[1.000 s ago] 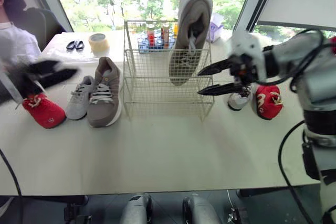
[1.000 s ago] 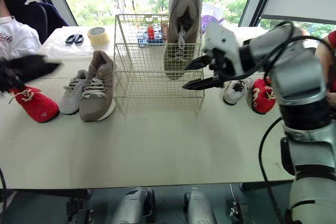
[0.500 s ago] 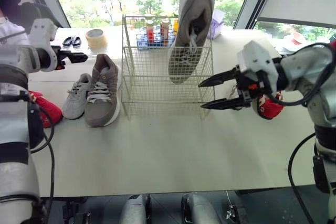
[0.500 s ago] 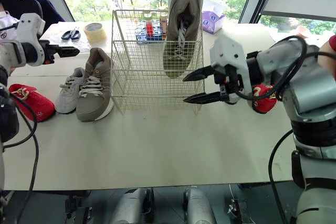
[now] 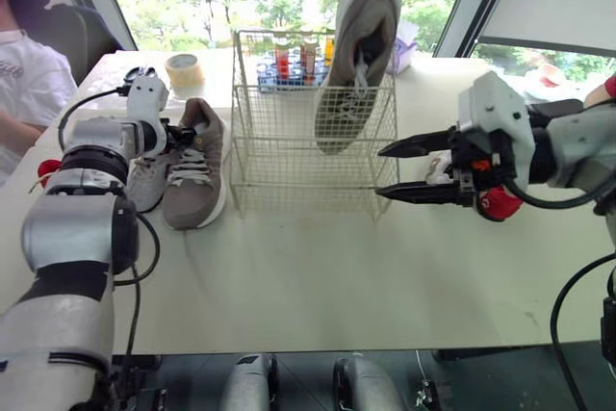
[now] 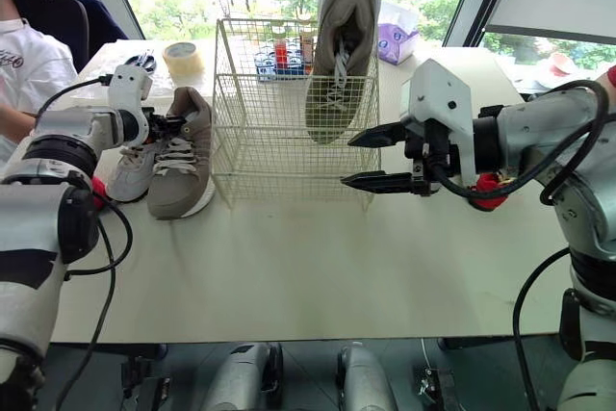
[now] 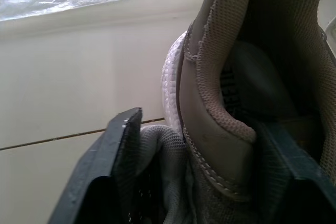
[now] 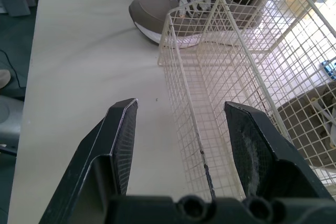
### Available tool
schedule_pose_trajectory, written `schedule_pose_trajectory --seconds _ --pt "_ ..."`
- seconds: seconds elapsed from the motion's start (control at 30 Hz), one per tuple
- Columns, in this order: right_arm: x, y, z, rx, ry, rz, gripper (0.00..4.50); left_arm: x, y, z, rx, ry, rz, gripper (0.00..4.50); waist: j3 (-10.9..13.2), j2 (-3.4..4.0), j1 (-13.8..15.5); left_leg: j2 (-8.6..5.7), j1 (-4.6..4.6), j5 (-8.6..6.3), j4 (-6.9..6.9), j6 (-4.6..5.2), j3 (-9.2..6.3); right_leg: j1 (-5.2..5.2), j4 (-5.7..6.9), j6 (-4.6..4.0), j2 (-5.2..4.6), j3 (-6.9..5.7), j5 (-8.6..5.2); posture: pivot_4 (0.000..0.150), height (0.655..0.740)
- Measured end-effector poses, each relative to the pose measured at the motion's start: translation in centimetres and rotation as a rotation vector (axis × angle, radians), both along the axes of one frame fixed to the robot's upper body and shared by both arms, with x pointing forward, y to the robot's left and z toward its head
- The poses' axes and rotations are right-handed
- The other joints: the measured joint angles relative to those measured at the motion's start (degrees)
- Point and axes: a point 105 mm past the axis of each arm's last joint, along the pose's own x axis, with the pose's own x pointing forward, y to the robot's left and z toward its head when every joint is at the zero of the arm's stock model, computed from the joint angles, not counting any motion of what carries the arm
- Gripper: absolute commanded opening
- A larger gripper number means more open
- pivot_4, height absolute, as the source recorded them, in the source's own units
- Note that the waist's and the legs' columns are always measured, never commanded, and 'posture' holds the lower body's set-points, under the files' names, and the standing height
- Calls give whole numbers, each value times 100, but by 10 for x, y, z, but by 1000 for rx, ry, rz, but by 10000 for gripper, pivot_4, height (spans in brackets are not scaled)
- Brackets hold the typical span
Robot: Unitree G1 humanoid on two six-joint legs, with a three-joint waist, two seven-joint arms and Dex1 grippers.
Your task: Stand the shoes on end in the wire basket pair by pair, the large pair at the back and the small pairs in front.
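**Now, left claw at the brown shoe's opening**

My left claw (image 5: 181, 135) is open, with its fingers (image 7: 119, 166) on both sides of the left side wall of the brown shoe (image 5: 195, 175). This shoe lies on the surface (image 5: 308, 267) just left of the basket (image 5: 279, 156). A second shoe (image 5: 354, 55) stands on end in the basket's right side. My right claw (image 5: 379, 172) is partly open and empty, near the basket's front right corner.

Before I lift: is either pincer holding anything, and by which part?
Nothing yet. Left pincer sits open astride the left side wall of the taupe shoe; right pincer is open, empty.
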Motion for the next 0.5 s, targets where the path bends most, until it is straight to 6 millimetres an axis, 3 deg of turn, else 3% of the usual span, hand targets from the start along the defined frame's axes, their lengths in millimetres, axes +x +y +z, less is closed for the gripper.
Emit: schedule_pose_trajectory --seconds 0.1,0.3,0.5 --pt "-2 0 0 -7 3 -8 28215 1 -2 0 12 -1 -2 875 0 0 1 2 14 -4 4 6 -3 19 -4 0 -4 0 0 1500 7351" --pt "1 -3 -10 4 25 -35 28215 -3 1 7 -46 17 -12 380 2 -4 -13 1 9 -8 6 12 -9 19 -9 1 -5 -1 1 1500 7351" --pt "2 -5 -17 17 37 -36 28215 -19 15 33 -213 60 -26 380 5 -9 -34 -3 -5 -9 11 14 -3 7 -11 9 6 -5 5 1500 7351"
